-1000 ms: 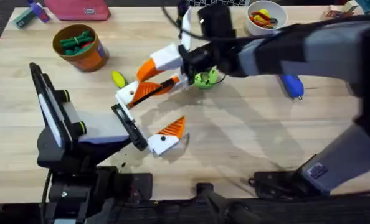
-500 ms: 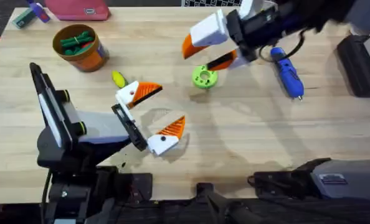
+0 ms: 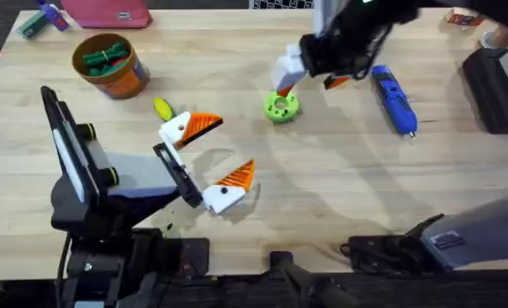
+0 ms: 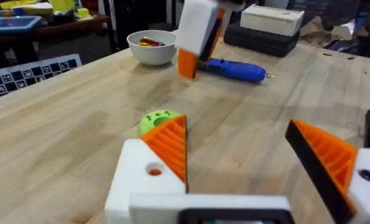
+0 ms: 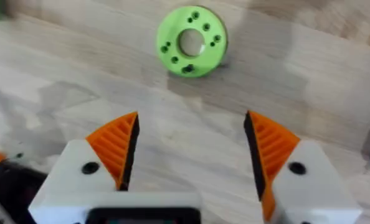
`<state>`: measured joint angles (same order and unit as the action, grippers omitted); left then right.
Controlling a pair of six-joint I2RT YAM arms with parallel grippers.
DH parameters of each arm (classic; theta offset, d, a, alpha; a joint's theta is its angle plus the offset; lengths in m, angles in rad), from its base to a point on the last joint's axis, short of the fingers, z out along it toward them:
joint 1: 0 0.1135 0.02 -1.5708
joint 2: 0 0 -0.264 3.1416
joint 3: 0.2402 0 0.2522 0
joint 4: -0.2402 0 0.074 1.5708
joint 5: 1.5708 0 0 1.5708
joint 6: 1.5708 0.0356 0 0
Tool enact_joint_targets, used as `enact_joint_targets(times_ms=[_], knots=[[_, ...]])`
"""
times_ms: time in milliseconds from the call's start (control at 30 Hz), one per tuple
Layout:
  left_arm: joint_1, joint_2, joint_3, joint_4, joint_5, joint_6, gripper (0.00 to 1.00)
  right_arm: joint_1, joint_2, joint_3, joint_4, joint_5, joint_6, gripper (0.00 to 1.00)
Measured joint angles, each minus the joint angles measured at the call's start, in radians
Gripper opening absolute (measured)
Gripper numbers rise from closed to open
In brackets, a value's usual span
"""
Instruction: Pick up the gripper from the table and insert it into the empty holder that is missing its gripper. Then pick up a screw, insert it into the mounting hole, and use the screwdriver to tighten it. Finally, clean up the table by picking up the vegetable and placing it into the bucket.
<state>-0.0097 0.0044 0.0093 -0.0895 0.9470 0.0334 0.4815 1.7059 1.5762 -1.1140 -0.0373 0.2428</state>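
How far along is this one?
Not done yet, apparently: both fingers of the left gripper carry only their own orange wedges. In hand: nothing; the right gripper is open above the green disc. Left: the screwdriver lies untouched, screw tightening cannot be confirmed, and the vegetable lies outside the bucket.

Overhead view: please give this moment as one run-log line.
left gripper: open, held above table | right gripper: open, above green disc | screwdriver: on table

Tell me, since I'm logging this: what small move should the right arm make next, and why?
Probably lower the right gripper onto the green disc: its fingers are open and the disc lies ahead. The mounting hole in the left arm's white block looks unfilled, so a screw seems due; the disc's dark dots may be screws.
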Motion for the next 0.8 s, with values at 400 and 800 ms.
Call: enact_joint_targets(times_ms=[400, 800], knots=[[0.000, 0.000, 0.000, 0.000, 0.000, 0.000, 0.985, 0.083, 0.155, 0.014, 0.046, 0.121, 0.125, 0.837], [0.000, 0.000, 0.000, 0.000, 0.000, 0.000, 0.985, 0.098, 0.188, 0.014, 0.085, 0.123, 0.218, 0.604]])
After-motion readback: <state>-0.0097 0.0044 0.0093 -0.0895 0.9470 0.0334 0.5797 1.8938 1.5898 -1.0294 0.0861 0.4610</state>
